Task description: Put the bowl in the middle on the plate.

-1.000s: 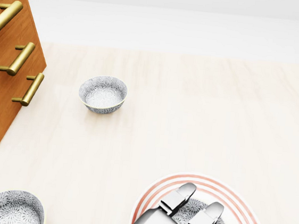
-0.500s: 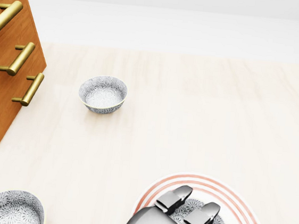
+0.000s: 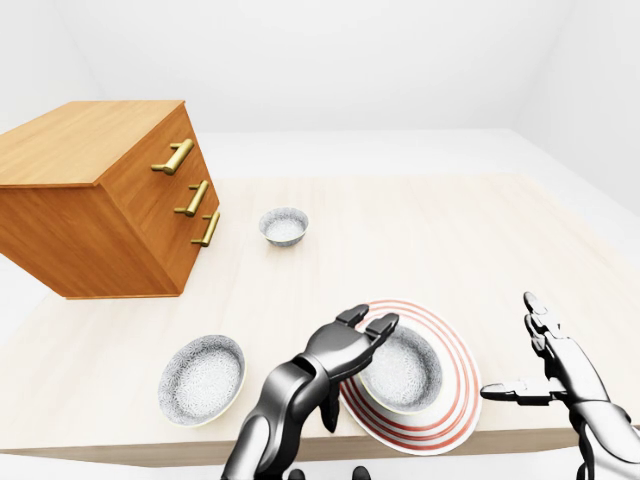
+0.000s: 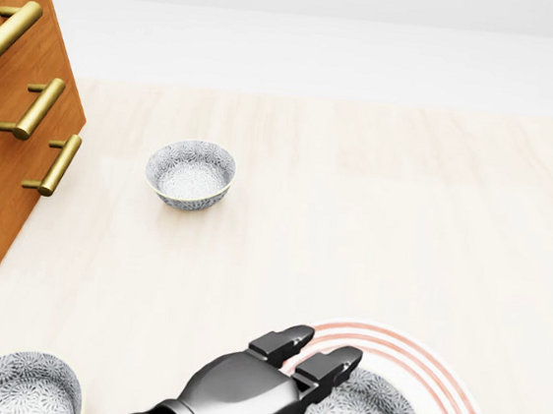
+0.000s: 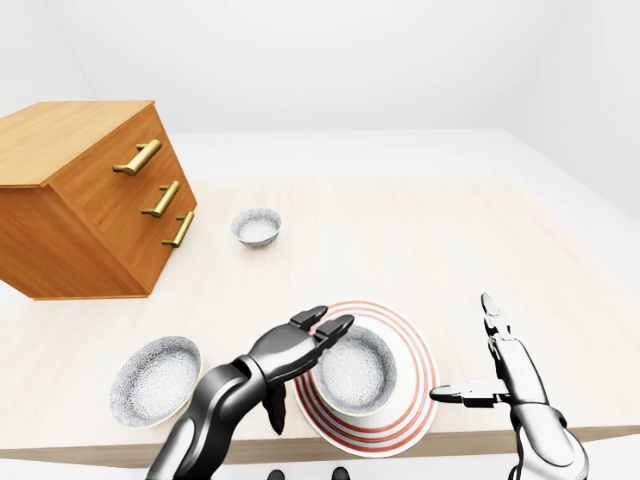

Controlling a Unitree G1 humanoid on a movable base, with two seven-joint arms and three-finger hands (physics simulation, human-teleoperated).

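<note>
Crockery is noted on the table [image 3: 430,220]: a far bowl [image 3: 284,226] well beyond the left hand [image 3: 335,358], a near bowl [image 3: 202,378] just to that hand's left, and a plate [image 3: 455,395] beneath its fingertips. A chest of drawers [image 3: 100,210] is set further off, to the hand's upper left. The middle bowl [image 3: 408,372] is seen upright on the plate, between the two hands. The left hand is held over the bowl's left rim, fingers extended and parted, thumb hanging below; nothing is clasped, and contact cannot be confirmed. The right hand [image 3: 555,365] is raised beside the plate's right edge, fingers spread, empty.
</note>
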